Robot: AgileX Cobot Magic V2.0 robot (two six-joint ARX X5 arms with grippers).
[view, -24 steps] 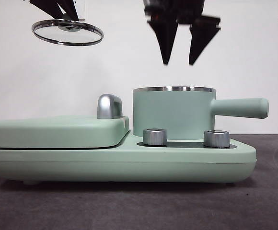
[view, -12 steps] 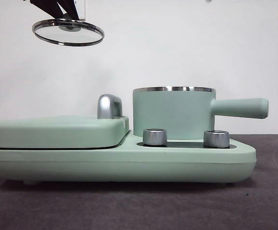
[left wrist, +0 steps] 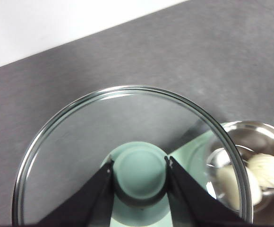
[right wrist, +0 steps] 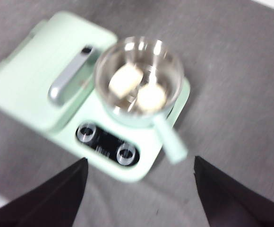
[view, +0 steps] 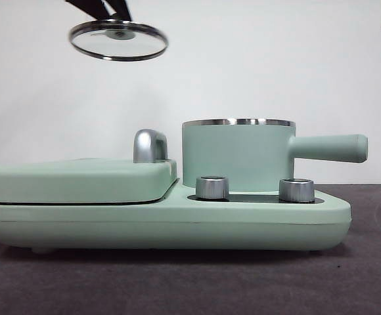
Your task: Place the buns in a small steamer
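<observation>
The round glass lid with a steel rim (view: 119, 40) hangs high above the flat mint-green hinged griddle (view: 79, 178), beside and well above the mint-green cylindrical steamer pot (view: 236, 157). The left gripper (left wrist: 140, 171) pinches only the lid's green knob (left wrist: 140, 170), jaws closed on it. That narrow hold is probably the main risk: the lid could tilt, slip, or meet the steel rim off-centre and clatter. Inside the pot both cream-white buns lie side by side, the smooth loaf-shaped one (right wrist: 125, 79) and the domed ridged one (right wrist: 151, 97). The right gripper (right wrist: 139, 189) moves high above the pot, jaws spread open and empty.
</observation>
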